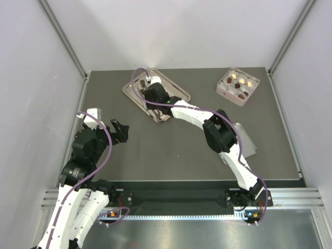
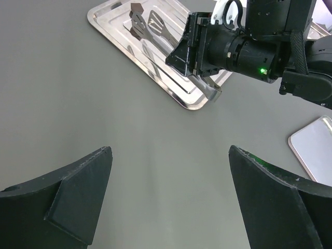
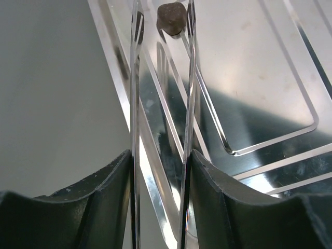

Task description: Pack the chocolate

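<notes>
My right gripper (image 3: 161,155) is shut on a pair of metal tongs (image 3: 189,93), one black finger (image 3: 106,192) pressing on each arm. The tong tips reach over the silver tray (image 3: 270,67). Between them sits one dark brown chocolate (image 3: 171,18), close to the right tip with a small gap on the left. From above, the right gripper (image 1: 154,98) hangs over the tray (image 1: 179,89). Several more chocolate pieces, dark and pale, lie in the pink box (image 1: 223,89) at the back right. My left gripper (image 2: 170,155) stands open over bare table, holding nothing.
A flat silver lid (image 1: 248,141) lies on the table right of the right arm's elbow. In the left wrist view the right arm's black wrist (image 2: 244,49) stands over the tray's (image 2: 109,18) near corner. Grey walls close in the table on both sides.
</notes>
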`<state>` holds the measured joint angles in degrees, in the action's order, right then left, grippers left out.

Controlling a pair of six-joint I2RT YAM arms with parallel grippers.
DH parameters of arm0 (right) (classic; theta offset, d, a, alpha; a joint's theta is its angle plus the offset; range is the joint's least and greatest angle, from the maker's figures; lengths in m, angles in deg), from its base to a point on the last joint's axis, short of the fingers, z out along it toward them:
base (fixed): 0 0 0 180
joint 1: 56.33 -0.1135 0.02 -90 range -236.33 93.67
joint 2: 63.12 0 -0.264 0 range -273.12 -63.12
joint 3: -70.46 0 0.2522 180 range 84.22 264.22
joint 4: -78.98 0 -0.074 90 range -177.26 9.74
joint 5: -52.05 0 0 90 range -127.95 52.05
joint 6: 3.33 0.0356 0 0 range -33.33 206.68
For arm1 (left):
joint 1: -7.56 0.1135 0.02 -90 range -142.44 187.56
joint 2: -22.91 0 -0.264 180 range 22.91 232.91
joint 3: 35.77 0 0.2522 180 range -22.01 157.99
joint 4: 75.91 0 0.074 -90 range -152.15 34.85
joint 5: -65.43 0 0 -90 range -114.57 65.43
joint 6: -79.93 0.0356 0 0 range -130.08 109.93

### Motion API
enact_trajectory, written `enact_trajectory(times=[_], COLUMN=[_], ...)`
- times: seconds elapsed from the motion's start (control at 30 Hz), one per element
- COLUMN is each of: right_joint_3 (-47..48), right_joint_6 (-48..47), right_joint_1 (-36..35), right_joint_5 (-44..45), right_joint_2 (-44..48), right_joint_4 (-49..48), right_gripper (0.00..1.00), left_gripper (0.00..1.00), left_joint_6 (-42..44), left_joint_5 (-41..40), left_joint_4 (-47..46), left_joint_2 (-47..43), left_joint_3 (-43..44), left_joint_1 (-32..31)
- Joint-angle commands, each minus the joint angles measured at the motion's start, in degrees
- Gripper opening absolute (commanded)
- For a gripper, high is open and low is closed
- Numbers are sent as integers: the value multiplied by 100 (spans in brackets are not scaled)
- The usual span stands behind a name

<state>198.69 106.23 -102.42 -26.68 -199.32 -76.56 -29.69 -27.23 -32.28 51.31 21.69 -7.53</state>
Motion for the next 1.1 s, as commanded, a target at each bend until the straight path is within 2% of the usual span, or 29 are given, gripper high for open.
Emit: enact_trajectory(times=[0.0, 0.7, 1.07], right_joint_3=[426, 1103, 1305], right_joint_6=[-39, 128, 146], right_joint_1=[-41, -41, -32], right_joint_5=[192, 16, 34], right_joint_2=[-134, -705, -785], right_joint_4=[-279, 187, 389], right_gripper=[46, 48, 45], left_gripper=[99, 99, 99], left_joint_6=[-16, -33, -33], left_joint_5=[-51, -33, -42], left_joint_4=[-376, -385, -376], left_joint_2=[16, 16, -1], left_joint_3=[-37, -46, -46], left_joint_1=[24, 24, 24])
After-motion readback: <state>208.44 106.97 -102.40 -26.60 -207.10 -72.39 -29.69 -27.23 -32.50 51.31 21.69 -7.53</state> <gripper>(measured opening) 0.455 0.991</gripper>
